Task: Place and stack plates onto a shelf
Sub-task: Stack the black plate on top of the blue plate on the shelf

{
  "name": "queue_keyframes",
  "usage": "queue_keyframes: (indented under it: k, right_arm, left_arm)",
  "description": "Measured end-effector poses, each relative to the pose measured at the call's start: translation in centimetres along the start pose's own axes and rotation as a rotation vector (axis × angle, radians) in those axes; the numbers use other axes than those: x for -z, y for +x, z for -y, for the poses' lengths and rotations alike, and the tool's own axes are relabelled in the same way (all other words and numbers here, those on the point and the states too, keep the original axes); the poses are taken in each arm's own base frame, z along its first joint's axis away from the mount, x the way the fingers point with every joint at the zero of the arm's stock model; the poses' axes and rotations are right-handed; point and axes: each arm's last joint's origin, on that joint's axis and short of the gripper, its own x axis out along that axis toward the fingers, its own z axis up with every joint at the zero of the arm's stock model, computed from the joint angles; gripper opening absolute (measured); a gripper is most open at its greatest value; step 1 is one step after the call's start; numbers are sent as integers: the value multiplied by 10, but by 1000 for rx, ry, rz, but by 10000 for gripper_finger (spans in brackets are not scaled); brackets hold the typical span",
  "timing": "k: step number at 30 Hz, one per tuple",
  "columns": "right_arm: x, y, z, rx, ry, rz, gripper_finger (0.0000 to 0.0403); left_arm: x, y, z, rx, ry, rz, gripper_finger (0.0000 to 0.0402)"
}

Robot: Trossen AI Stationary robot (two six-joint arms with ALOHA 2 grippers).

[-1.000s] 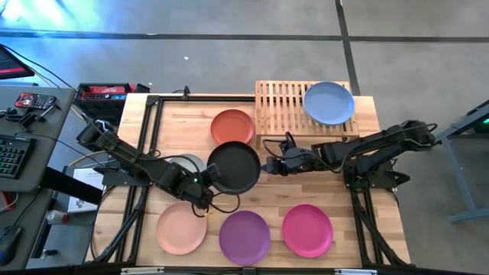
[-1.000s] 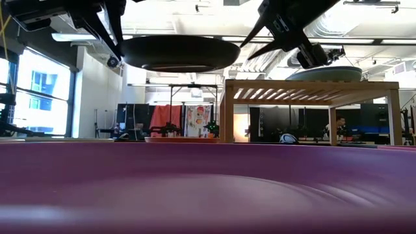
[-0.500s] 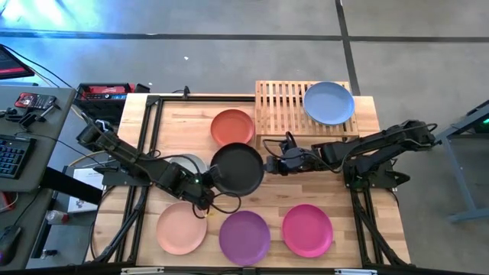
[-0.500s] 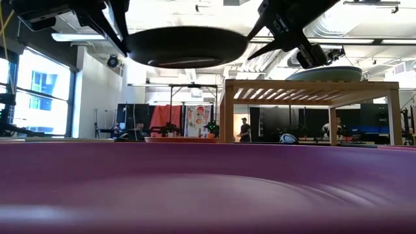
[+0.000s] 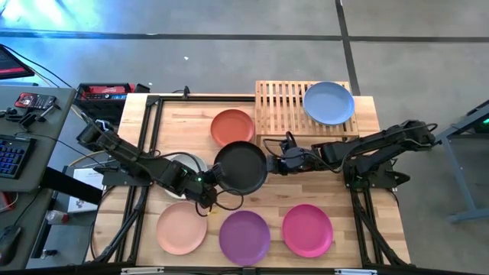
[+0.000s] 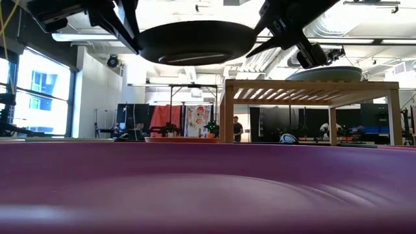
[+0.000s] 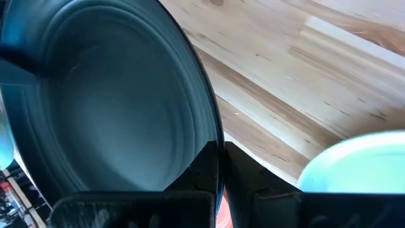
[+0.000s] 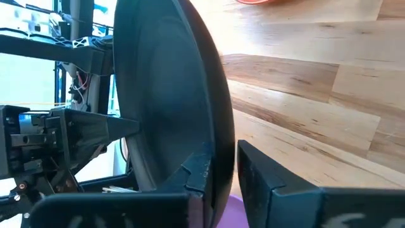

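Nearest the front edge of the counter (image 5: 183, 122) lie three plates in a row: the peach plate (image 5: 182, 228), the purple plate (image 5: 244, 236) and the magenta plate (image 5: 307, 229), all flat on the wood. The purple one fills the lower half of the low view (image 6: 208, 188).

Behind them, over the middle of the counter, the black plate (image 5: 241, 166) is held in the air, face up and roughly level, its rim tipped slightly in the low view (image 6: 198, 41). Being round, it has no long axis. The left gripper (image 5: 211, 182) clamps its rim on the left side; the left wrist view shows its two dark fingers (image 7: 205, 174) pinching either side of the plate's edge. The right gripper (image 5: 273, 163) reaches in from the opposite side, and the right wrist view shows its fingers (image 8: 253, 171) set one on each face of the rim, though whether they press shut cannot be told. A pale plate (image 5: 183, 162) lies on the counter under the left arm.

Compared with a second ago, the black plate has shifted a little to the right, toward the right gripper, which then stood just clear of its edge.

Farther back, the orange-red plate (image 5: 232, 126) lies flat on the counter just beside the shelf (image 5: 283, 107). The light blue plate (image 5: 328, 103) rests on the shelf's right half.
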Motion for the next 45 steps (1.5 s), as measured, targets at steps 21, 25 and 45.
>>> queue_keyframes:
  k: [21, 25, 45]
  right_arm:
    - [0, 0, 5, 46, 30, 0, 1]
    - [0, 0, 4, 45, 29, -4, 1]
    - [-9, -26, 4, 62, 29, 41, 0]
  left_arm:
    - [-3, 0, -4, -31, -110, 31, 49]
    - [-5, 0, -2, 22, -159, 83, 72]
    - [0, -5, -8, -155, -554, -43, 124]
